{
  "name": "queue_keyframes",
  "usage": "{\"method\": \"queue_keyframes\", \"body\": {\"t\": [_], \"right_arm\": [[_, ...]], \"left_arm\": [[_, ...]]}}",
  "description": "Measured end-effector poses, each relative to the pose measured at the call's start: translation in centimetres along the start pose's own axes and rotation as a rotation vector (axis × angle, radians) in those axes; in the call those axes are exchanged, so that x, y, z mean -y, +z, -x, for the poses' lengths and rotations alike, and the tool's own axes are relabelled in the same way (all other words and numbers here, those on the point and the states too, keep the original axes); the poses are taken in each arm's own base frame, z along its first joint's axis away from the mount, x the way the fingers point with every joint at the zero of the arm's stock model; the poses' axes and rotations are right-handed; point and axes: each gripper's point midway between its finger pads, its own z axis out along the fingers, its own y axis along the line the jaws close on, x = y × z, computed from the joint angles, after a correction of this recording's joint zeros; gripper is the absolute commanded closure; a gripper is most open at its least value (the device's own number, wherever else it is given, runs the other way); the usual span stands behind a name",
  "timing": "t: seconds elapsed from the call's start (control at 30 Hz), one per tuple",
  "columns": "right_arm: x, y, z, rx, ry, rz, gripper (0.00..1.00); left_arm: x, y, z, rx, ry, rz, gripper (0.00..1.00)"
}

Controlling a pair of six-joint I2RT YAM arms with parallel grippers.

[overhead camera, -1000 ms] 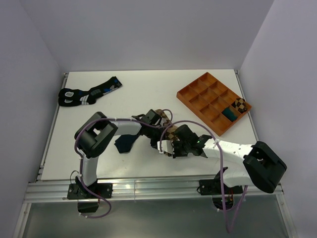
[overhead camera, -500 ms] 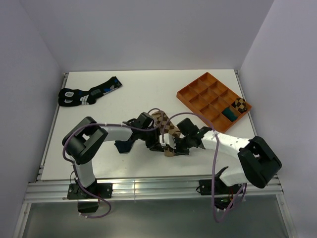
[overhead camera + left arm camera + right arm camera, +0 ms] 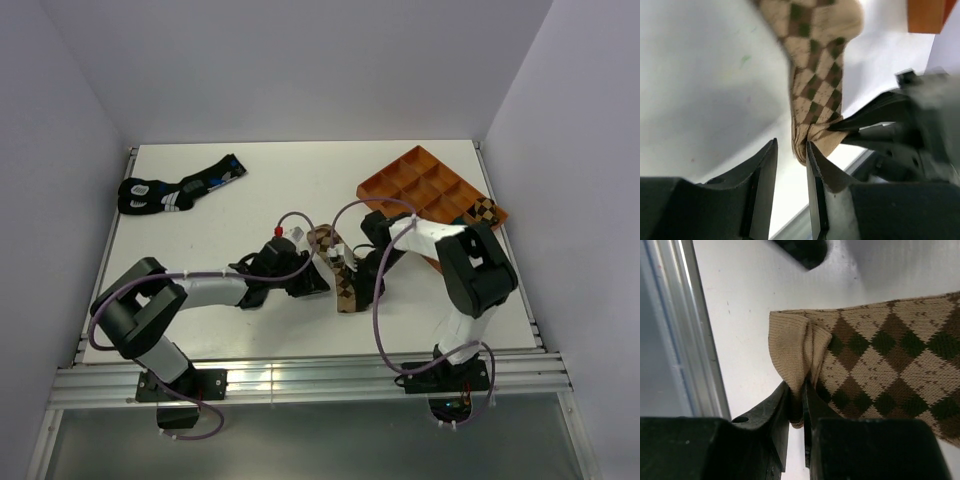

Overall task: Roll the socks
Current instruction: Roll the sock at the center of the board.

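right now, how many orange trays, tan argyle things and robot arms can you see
orange tray: 1
tan argyle things: 2, the tan argyle sock and a roll in that tray
robot arms: 2, left arm, right arm
total: 5

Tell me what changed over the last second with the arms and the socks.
The tan argyle sock went from a bunch between the grippers to lying stretched out flat. The right arm folded back toward the orange tray, and the right gripper is shut on the cuff. The left arm's elbow swung left and nearer. The black socks and the tray stayed put.
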Motion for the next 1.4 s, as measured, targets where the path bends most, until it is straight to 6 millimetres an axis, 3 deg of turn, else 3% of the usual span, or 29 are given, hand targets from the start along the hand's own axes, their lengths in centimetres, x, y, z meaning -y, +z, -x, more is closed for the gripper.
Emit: {"method": "queue_keyframes", "body": {"t": [0.27,0.47,0.73,1.0,1.4], "right_arm": [[0.1,0.0,-0.1,-0.021,0.187,0.134,0.86],[0.0,-0.1,-0.3,-0.033,0.267,0.176,0.86],[0.0,-0.2,-0.4,-0.041,0.323,0.200,0.86],[0.1,-0.5,-0.6,-0.040,0.348,0.196,0.86],[0.5,-1.0,-1.0,-0.033,0.393,0.199,0.87]], "left_arm": [[3.8,-0.2,-0.3,0.151,0.338,-0.123,0.64],[4.2,0.0,-0.1,0.225,0.488,-0.200,0.60],[5.0,1.2,-0.9,0.229,0.562,-0.317,0.57],[4.6,3.0,-3.4,0.156,0.589,-0.397,0.56],[4.6,3.7,-5.1,0.102,0.618,-0.441,0.50]]}}
